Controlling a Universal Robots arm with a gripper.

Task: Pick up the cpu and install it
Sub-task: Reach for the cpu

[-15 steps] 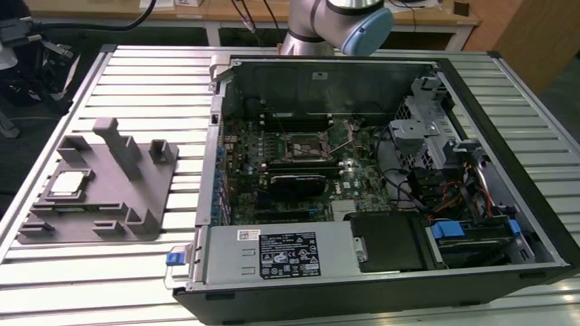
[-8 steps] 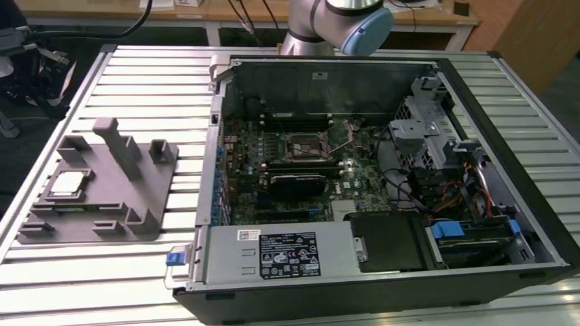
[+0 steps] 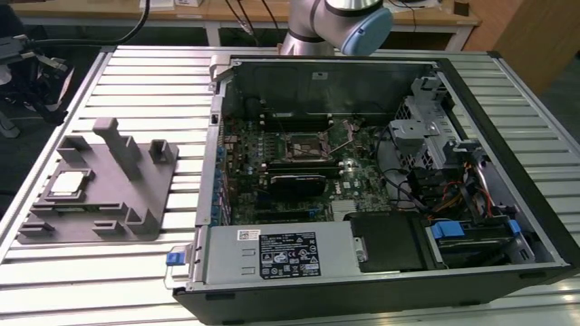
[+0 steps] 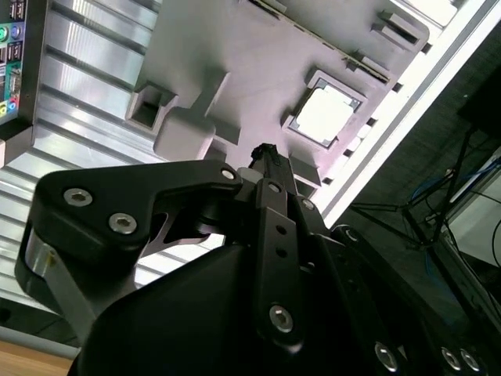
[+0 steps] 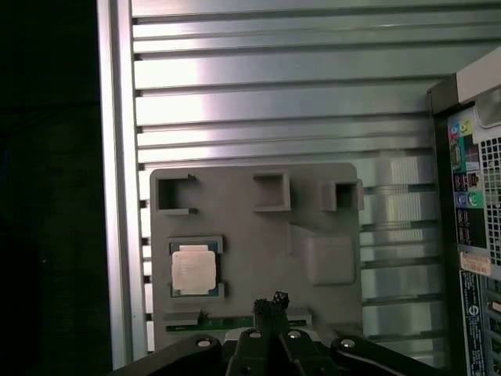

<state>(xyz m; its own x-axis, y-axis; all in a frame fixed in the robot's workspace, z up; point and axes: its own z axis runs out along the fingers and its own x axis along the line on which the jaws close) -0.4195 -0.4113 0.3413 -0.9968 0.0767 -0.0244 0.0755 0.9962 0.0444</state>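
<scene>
The cpu (image 3: 68,183) is a flat silver square lying in a recess of a grey holder block (image 3: 109,197), which rests on the slatted table at the exterior view's left. Both wrist views look down on the cpu (image 4: 323,115) (image 5: 193,270) from well above. My gripper (image 4: 263,153) (image 5: 271,301) hangs high over the holder, off to one side of the chip, with its black fingers (image 4: 274,196) pressed together and nothing between them. The motherboard's socket (image 3: 303,144) sits with its metal frame inside the open computer case (image 3: 471,95).
The holder block carries raised posts (image 3: 116,142) and several empty pockets (image 5: 271,190). The case's rear port panel (image 5: 470,204) stands beside the holder. Cables, a drive cage (image 3: 426,129) and the power supply (image 3: 281,251) crowd the case. The table edge (image 5: 117,196) lies close to the holder.
</scene>
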